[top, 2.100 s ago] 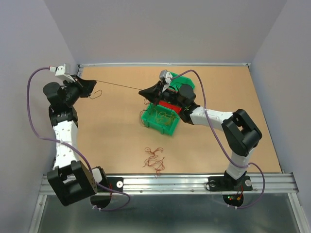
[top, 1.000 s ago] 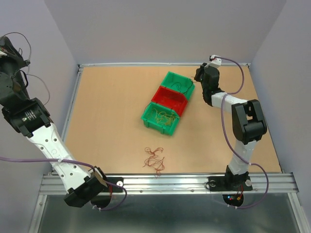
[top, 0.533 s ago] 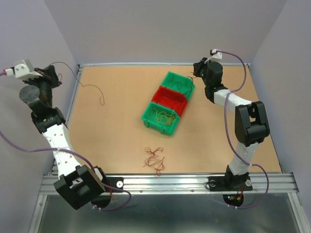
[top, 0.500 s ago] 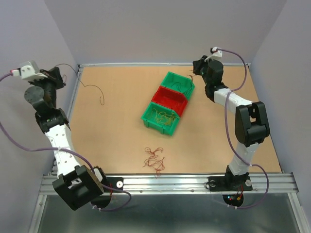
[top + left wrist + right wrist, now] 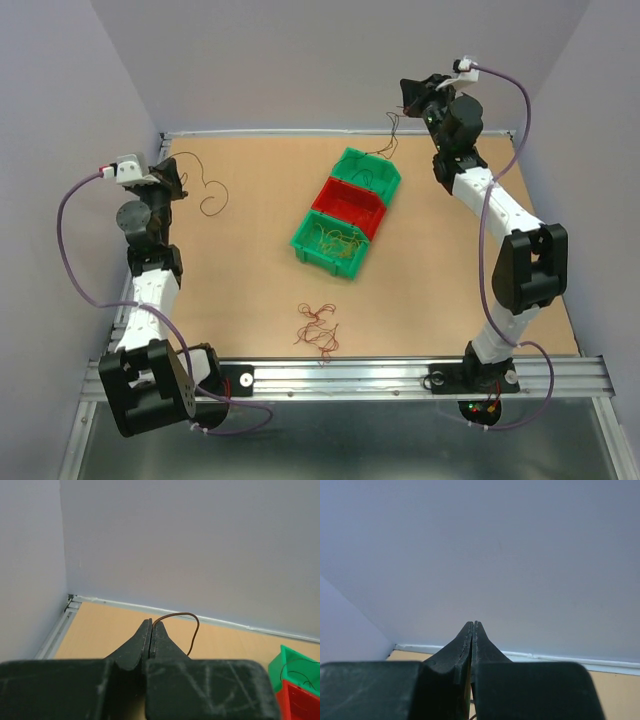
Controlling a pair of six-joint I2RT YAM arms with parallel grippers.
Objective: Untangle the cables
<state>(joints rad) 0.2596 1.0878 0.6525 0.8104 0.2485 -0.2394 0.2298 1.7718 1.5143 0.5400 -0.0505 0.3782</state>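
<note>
Brown cable (image 5: 180,613) pinched in left pincer (image 5: 151,622), held high, right pincer (image 5: 473,624) held high, pinching dark cable (image 5: 393,132)

Black two-finger left gripper (image 5: 151,626): foreground centre, jaws pressed together, tips meeting in a point.
Thin brown wire cable (image 5: 181,613): pinched at the tips, arching up and right, then dropping to the top edge of the gripper body.
Tan wooden tabletop (image 5: 100,630): beyond the fingers, pale metal rail (image 5: 60,627) along its left edge.
Lavender walls (image 5: 200,545): meeting at far left corner.
Green plastic bin (image 5: 286,661): lower right, dark hair-thin strand (image 5: 296,665) inside.
Red plastic bin (image 5: 300,700): adjoining, nearer the camera.
</note>
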